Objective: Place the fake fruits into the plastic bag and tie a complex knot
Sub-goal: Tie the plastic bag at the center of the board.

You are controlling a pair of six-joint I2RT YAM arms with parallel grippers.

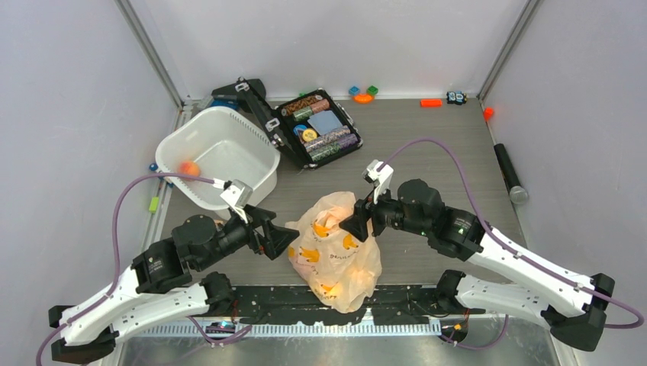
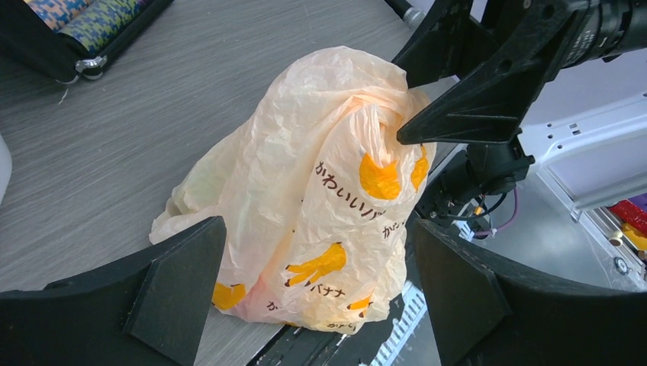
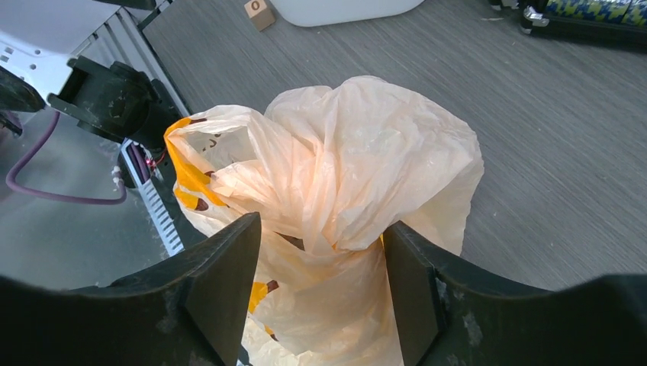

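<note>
A bulging peach bag [image 1: 336, 252] (printed with yellow bananas) is over the grey surface's near edge, between the two arms. The left gripper [image 1: 286, 240] is spread wide just beside the bag's left side, not touching it. The right gripper [image 1: 357, 223] straddles the bag's bunched top, plastic filling the gap; whether it pinches cannot be told.
</note>
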